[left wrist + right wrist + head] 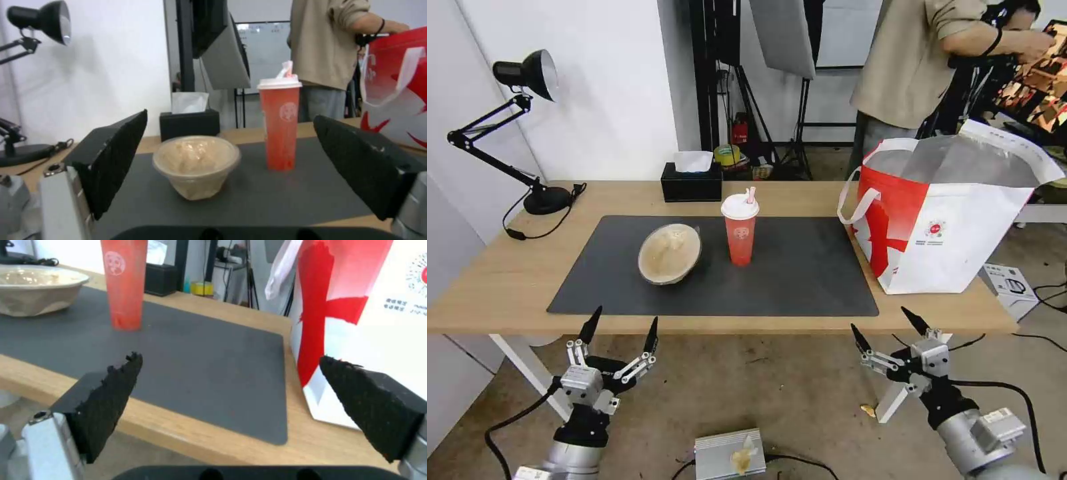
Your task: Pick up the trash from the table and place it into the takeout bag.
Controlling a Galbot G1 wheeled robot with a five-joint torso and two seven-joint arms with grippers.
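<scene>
Left hand (622, 327): fingers apart, empty, just short of the tabletop's (507, 273) near edge, facing the paper bowl (670, 253).
Right hand (888, 325): fingers apart, empty, near edge by the right corner, close to the bag (960, 233).
Trash: paper bowl tilted mid-mat (800, 267); drink cup (740, 230) upright beside it, apart.
Bag: right end, mouth open, ready to receive.
Judgement: nothing gripped; bowl suits the left hand.

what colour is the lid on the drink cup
White, on the red drink cup; the left wrist view shows its lid best.
</scene>
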